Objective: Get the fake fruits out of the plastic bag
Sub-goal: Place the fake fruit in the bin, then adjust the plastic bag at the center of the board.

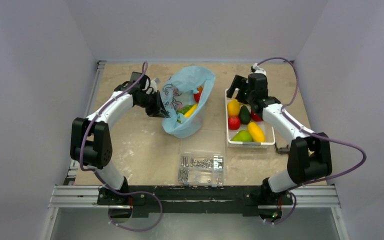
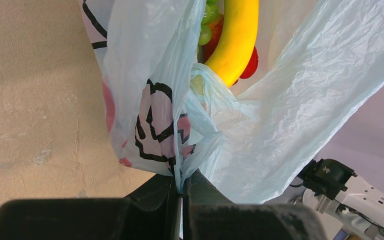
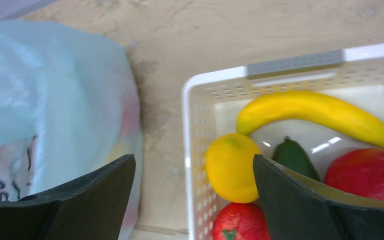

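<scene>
The light-blue plastic bag (image 1: pixel 189 80) lies at the table's middle back, mouth open upward. Inside it show a yellow banana (image 1: pixel 190 110), green grapes (image 1: pixel 184 108) and a red fruit (image 1: pixel 197 96). My left gripper (image 1: pixel 160 107) is shut on the bag's left edge; in the left wrist view the jaws (image 2: pixel 182 192) pinch the printed film (image 2: pixel 155 125), with the banana (image 2: pixel 235 40) and grapes (image 2: pixel 207 25) beyond. My right gripper (image 1: pixel 237 92) stands open and empty over the white basket's far-left corner, its fingertips (image 3: pixel 194 161) straddling the basket's left wall, beside a yellow lemon-like fruit (image 3: pixel 231 167).
The white slotted basket (image 1: pixel 250 144) at the right holds several fruits: a banana (image 3: pixel 315 112), a dark green one (image 3: pixel 295 157), red ones (image 3: pixel 365 172). A clear compartment box (image 1: pixel 201 168) with silver screws sits at the front middle. The bag (image 3: pixel 45 100) lies close to the basket's left.
</scene>
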Controlling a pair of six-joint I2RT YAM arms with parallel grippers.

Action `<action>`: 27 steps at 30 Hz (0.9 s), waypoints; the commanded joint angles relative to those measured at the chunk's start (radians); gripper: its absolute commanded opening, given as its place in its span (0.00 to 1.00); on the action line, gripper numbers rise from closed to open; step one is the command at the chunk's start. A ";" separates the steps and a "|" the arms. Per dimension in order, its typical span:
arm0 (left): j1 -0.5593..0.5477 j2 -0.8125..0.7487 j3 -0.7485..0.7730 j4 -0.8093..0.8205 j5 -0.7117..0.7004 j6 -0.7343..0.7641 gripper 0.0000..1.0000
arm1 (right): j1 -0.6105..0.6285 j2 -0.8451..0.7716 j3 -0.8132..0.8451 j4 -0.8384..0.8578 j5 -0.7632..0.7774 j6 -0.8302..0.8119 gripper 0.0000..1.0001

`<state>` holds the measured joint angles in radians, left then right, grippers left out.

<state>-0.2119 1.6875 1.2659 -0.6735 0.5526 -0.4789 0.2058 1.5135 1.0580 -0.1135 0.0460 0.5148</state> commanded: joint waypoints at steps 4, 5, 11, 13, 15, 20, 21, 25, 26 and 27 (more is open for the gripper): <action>-0.009 0.006 0.018 0.028 0.041 -0.004 0.00 | 0.309 -0.060 0.120 0.068 0.145 -0.124 0.78; -0.009 0.007 0.018 0.029 0.041 -0.005 0.00 | 0.348 -0.054 0.139 0.075 0.164 -0.135 0.75; -0.012 0.009 0.018 0.030 0.046 -0.006 0.00 | 0.474 0.116 0.286 0.092 0.066 -0.172 0.63; -0.012 0.011 0.018 0.029 0.047 -0.006 0.00 | 0.482 0.198 0.369 0.038 0.024 -0.139 0.52; -0.012 0.009 0.018 0.029 0.047 -0.004 0.00 | 0.492 0.246 0.400 0.036 0.014 -0.110 0.45; -0.013 0.005 0.018 0.025 0.040 0.002 0.00 | 0.496 0.311 0.376 0.084 0.076 -0.038 0.31; -0.012 0.004 0.018 0.026 0.044 0.000 0.00 | 0.496 0.330 0.374 0.085 0.083 -0.036 0.31; -0.014 0.003 0.017 0.032 0.053 -0.007 0.00 | 0.494 0.383 0.367 0.040 0.121 -0.020 0.32; -0.014 0.002 0.017 0.031 0.053 -0.007 0.00 | 0.494 0.386 0.357 0.029 0.138 -0.023 0.32; -0.014 -0.001 0.016 0.031 0.052 -0.007 0.00 | 0.494 0.384 0.342 0.024 0.158 -0.024 0.32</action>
<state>-0.2188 1.6909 1.2659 -0.6674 0.5747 -0.4793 0.6956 1.9083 1.4239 -0.0620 0.1207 0.4686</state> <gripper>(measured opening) 0.008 0.318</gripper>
